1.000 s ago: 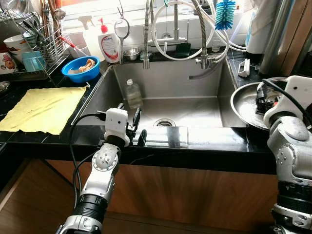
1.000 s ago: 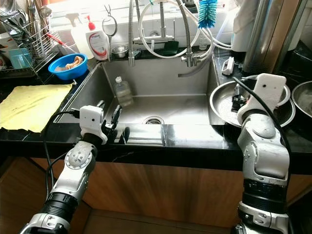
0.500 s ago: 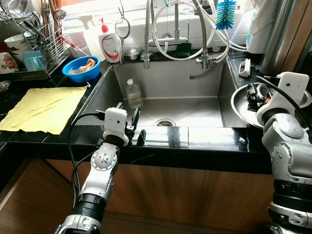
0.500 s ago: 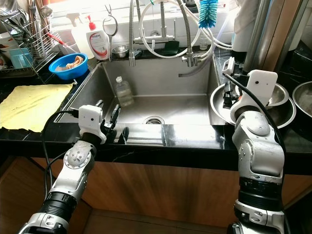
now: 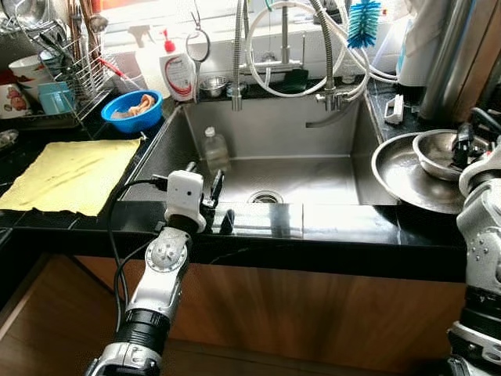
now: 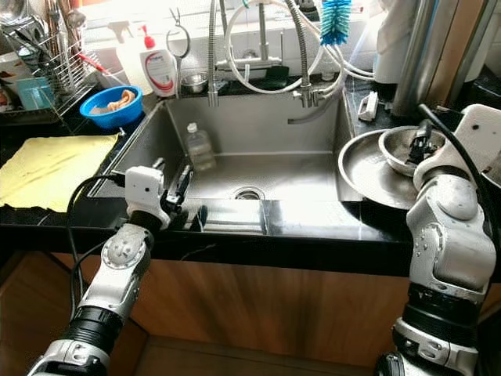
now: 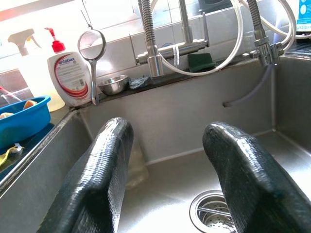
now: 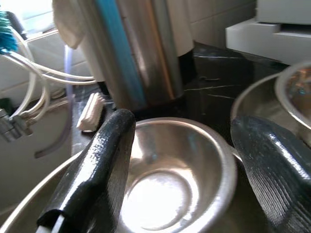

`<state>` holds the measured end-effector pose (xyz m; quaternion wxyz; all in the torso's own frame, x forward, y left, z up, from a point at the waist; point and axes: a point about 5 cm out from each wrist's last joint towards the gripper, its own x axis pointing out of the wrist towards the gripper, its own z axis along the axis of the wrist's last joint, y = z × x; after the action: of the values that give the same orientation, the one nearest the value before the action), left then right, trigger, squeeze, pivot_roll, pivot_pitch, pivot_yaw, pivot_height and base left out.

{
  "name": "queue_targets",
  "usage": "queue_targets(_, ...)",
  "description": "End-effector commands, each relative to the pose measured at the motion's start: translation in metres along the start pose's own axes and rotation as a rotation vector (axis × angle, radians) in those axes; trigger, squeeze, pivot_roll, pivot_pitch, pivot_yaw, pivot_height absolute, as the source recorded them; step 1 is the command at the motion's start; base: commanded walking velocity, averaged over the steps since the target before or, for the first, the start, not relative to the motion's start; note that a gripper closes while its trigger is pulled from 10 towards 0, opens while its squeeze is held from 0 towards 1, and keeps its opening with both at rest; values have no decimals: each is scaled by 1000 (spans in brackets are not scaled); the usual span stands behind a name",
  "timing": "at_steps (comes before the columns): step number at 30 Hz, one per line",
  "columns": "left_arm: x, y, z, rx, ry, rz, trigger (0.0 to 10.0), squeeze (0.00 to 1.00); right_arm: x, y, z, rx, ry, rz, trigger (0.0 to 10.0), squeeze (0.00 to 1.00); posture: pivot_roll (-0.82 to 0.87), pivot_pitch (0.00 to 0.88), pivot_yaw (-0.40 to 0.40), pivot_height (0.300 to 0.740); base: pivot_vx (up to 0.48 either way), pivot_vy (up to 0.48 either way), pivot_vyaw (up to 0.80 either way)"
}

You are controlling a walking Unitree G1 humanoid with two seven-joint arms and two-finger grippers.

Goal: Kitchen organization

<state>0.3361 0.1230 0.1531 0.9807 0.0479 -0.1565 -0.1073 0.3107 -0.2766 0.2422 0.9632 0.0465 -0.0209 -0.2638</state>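
Sink (image 5: 329, 137) set in the middle of the counter (image 5: 352, 231), with a bottle (image 5: 214, 150) standing inside near its left wall and a drain (image 5: 265, 197) toward its front. Cloth (image 5: 70, 174) spread on the counter's left part; behind it, bowl (image 5: 131, 110) and dish rack (image 5: 55, 74) at the back left corner. Soap dispenser (image 5: 177, 70) on the back ledge. Right of the sink, small bowl (image 5: 440, 153) inside large basin (image 5: 407, 176)

From my feed: a yellow cloth (image 5: 69, 174) lies flat on the black desk (image 5: 329, 235) left of the sink. Behind it sits a blue bowl (image 5: 131, 110), with a white soap bottle (image 5: 178, 72) just beside it and a blue bottle brush (image 5: 362, 21) up by the taps.
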Motion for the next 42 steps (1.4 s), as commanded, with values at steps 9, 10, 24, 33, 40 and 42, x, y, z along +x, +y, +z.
queue_targets(9, 1, 5, 0, 16, 1, 9, 10000, 0, -3, 3, -12, 43, 69, -36, 10000, 0, -299, 0, 144, 740, 0, 0, 0)
queue_targets(10, 1, 5, 0, 15, 0, 9, 10000, 0, -4, 5, -13, 50, 72, -30, 10000, 0, -299, 0, 144, 740, 0, 0, 0)
queue_targets(24, 0, 6, -1, 18, 1, 12, 10000, 0, -6, 4, -13, 139, 63, -93, 10000, 0, -297, 0, 143, 740, 0, 0, 0)
queue_targets(33, 1, 7, 1, 22, -5, 13, 10000, 0, -6, 9, -18, 178, 95, -89, 10000, 0, -291, 0, 142, 740, 0, 0, 0)
queue_targets(40, 4, 9, 4, 30, -16, 14, 10000, 0, -2, 14, -16, 221, 102, -84, 10000, 0, -292, 0, 144, 740, 0, 0, 0)
queue_targets(42, 4, 9, 4, 33, -17, 13, 10000, 0, -2, 15, -17, 255, 116, -94, 10000, 0, -289, 0, 143, 740, 0, 0, 0)
